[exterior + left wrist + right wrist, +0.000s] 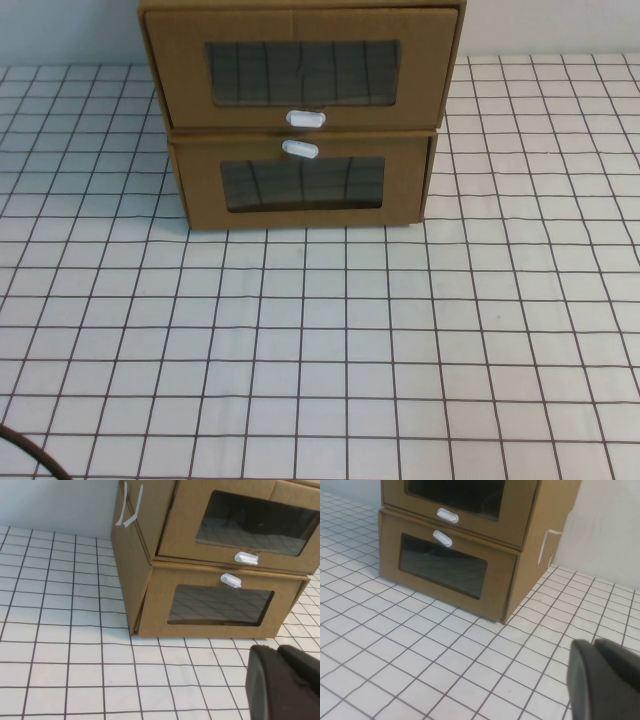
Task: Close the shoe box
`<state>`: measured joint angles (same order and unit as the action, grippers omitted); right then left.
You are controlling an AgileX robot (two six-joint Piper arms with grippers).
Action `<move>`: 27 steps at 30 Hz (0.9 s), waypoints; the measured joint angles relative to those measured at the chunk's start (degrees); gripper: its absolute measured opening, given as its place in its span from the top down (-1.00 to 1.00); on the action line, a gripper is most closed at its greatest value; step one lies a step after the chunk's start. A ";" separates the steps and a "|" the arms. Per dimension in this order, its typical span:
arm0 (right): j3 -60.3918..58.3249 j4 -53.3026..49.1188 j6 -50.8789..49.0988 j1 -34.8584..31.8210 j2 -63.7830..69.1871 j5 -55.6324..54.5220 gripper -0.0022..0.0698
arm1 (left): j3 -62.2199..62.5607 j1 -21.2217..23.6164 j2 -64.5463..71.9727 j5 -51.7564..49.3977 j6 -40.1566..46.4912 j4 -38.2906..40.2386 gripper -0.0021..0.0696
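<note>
2 cardboard boxes are sitting stacked at the counter's far edge. The shoe box is lying on top and looking light, thin-walled and easily dented; pushing its flat front beside the tab seems safest. Left pincer and right pincer are hovering well back from the boxes; I cannot tell their grip state.

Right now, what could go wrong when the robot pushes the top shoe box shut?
The shoe box sits on the lower box. Its white tab is very near the lower tab, so a push could hit the wrong one. Nothing holds the stack, so a hard push might slide it. Pressing the clear window might dent it. The left gripper and right gripper are in front, touching nothing.
</note>
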<state>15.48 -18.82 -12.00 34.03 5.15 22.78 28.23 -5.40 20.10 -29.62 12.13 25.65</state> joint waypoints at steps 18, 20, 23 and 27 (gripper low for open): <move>-0.09 -0.10 0.00 0.00 -0.14 -0.10 0.98 | -24.64 0.00 -17.57 17.66 -15.26 -23.66 0.96; -0.09 -0.10 0.00 0.00 -0.14 -0.10 0.98 | -28.03 0.00 -19.64 18.68 -15.74 -24.83 0.96; -0.09 -0.10 0.00 0.00 -0.14 -0.12 0.98 | -29.49 0.00 -20.54 14.84 -15.80 -26.02 0.96; -0.09 -0.10 0.00 0.00 -0.14 -0.12 0.98 | -29.73 0.00 -20.56 8.26 -16.41 -26.78 0.96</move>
<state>15.39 -18.92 -12.00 34.03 5.01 22.65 -1.51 -5.40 -0.45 -21.36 -4.28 -1.13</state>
